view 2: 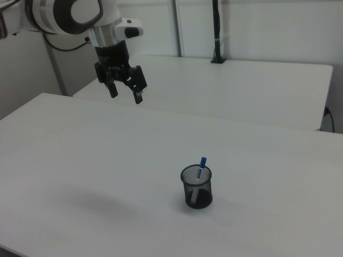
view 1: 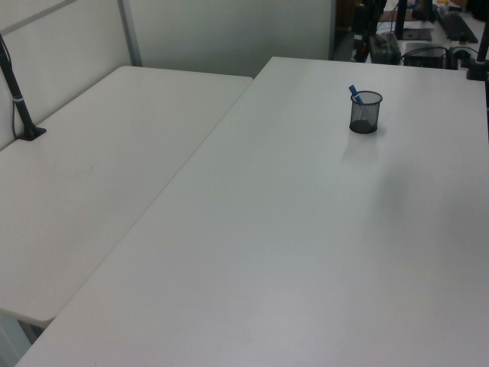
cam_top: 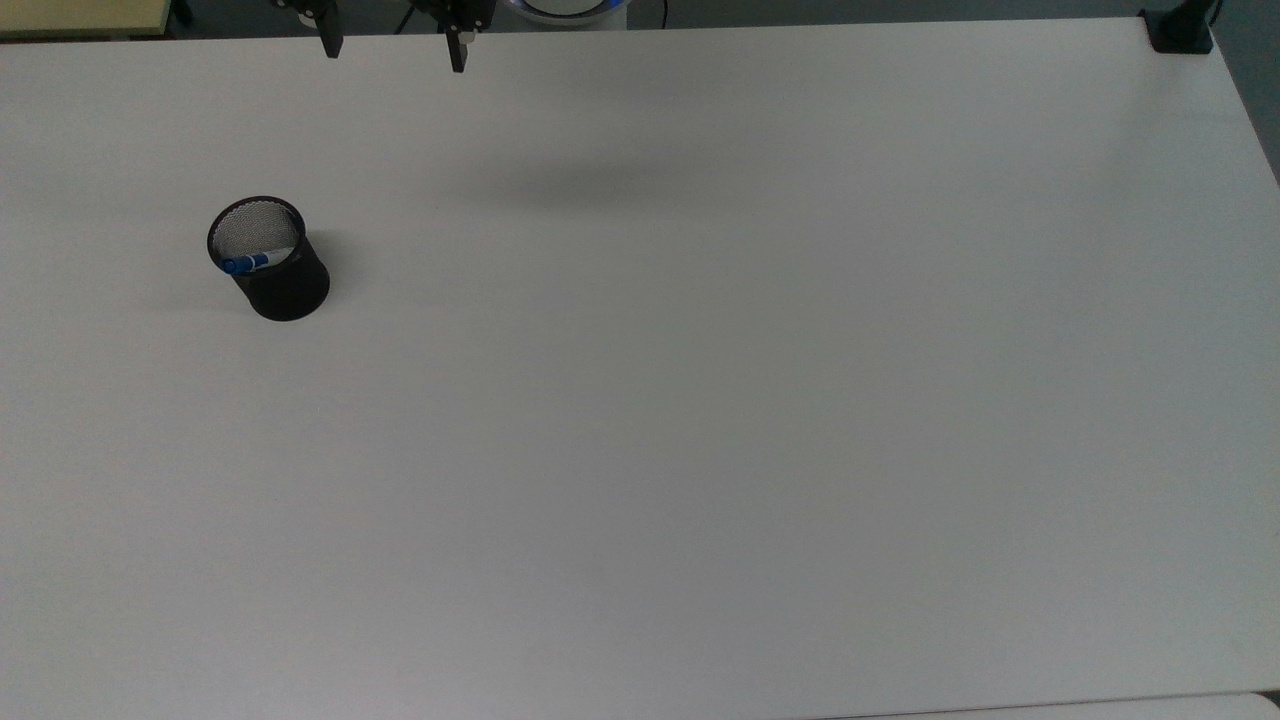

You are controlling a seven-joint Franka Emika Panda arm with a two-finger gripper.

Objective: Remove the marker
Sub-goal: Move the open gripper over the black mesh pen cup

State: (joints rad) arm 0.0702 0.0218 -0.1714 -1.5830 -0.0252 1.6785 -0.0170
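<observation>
The marker (cam_top: 247, 263) stands slanted inside a black mesh cup (cam_top: 283, 281) on the white table, its blue cap poking above the rim. The left view shows the marker (view 1: 355, 94) leaning out of the cup (view 1: 365, 113), and the right view shows the marker (view 2: 202, 163) in the cup (view 2: 196, 187). My gripper (view 2: 126, 93) hangs open and empty high above the table, far from the cup, toward the right view's upper left. Its fingertips (cam_top: 331, 44) show at the top view's upper edge.
The white table (cam_top: 700, 400) spreads wide around the cup. A second white table (view 1: 92, 153) adjoins it on the left view's left. A black clamp (cam_top: 1178, 30) sits at the top view's upper right corner, and a black post (view 1: 17, 95) stands on the second table.
</observation>
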